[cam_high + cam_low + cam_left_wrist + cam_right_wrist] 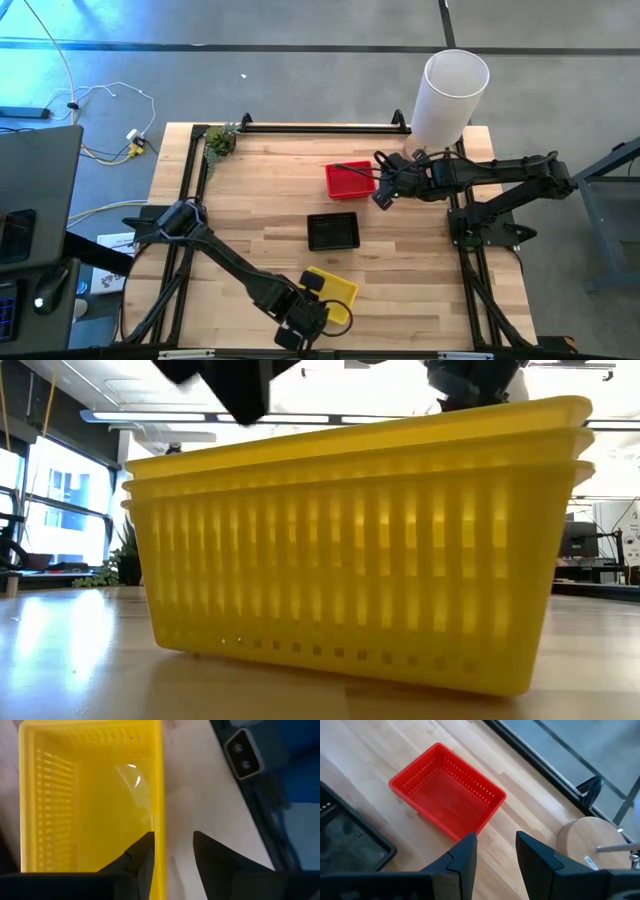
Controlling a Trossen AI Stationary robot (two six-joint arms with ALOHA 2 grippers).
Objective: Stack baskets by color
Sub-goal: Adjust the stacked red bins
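My left gripper [172, 852] straddles the yellow baskets' [330, 288] wall, jaws apart, leaving that nested stack at the near desk [260, 190] edge; my right gripper [495, 852], open, hovers beside the red baskets [447, 790].

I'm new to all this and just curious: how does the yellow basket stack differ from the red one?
The yellow basket stack sits at the table's near edge, under the left pincer, whose fingers straddle one wall. The red basket stack lies at the far side, beside the right pincer, which touches nothing. The low view shows three yellow rims nested; the red count is unclear. Both are rectangular, perforated and upright.
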